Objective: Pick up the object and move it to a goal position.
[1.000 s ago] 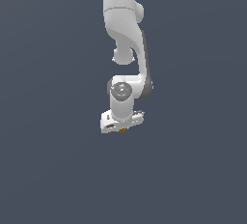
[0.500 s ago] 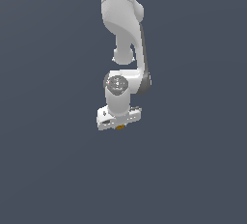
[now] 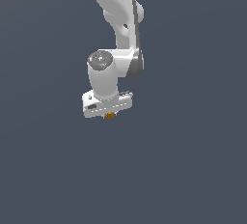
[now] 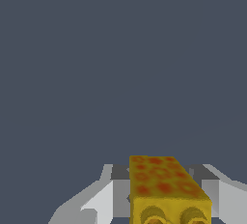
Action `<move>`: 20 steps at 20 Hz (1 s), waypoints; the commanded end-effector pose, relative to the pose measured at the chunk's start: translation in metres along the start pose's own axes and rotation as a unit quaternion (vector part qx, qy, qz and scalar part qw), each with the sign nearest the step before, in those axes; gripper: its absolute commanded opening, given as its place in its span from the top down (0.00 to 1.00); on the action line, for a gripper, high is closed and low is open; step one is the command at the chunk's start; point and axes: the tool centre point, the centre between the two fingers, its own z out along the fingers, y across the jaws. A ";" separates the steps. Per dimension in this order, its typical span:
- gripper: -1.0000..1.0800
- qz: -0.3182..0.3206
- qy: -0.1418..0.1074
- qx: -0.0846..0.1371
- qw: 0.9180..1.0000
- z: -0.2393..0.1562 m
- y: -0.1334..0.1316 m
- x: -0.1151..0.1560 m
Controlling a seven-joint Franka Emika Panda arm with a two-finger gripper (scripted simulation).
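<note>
Ext. view: white arm [image 3: 118, 20] comes down from the top edge, bends at a round grey-capped joint, and ends in the tool [image 3: 110, 115], which points down over a plain dark grey-blue ground. The tool's flat white body sits tilted, its end toward the ext. view's left a bit lower. Just under that body a small orange-yellow speck shows: the object [image 3: 110, 116], tucked right against the tool's underside, mostly hidden by it. Fingers can't be made out separately in this view, too small.

Wrist view: object [image 4: 164, 189] fills the lower middle, a blocky orange-yellow lump w/ red-orange blotches on its upper face and rounded bumps on the near face. It sits between two grey-white fingers [image 4: 103, 201], one on each side; second finger shows on the other side of the block. Inner faces of both fingers look to be touching the block's sides, no gap visible on either side. So the tool is pinching the object, jaws closed only as far as the block's width allows. Behind the block, darker grey parts of the finger bases show.

Rest of wrist view is flat grey-blue, no texture, no edges. No table surface can be told apart from background in either view, so can't tell whether the object is clear of any surface.
</note>
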 end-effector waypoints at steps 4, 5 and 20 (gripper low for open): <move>1.00 0.000 0.001 0.000 1.000 -0.061 0.029 -0.022; 1.00 0.000 0.001 0.000 1.000 -0.072 0.034 -0.026; 1.00 0.000 0.001 0.000 1.000 -0.207 0.100 -0.071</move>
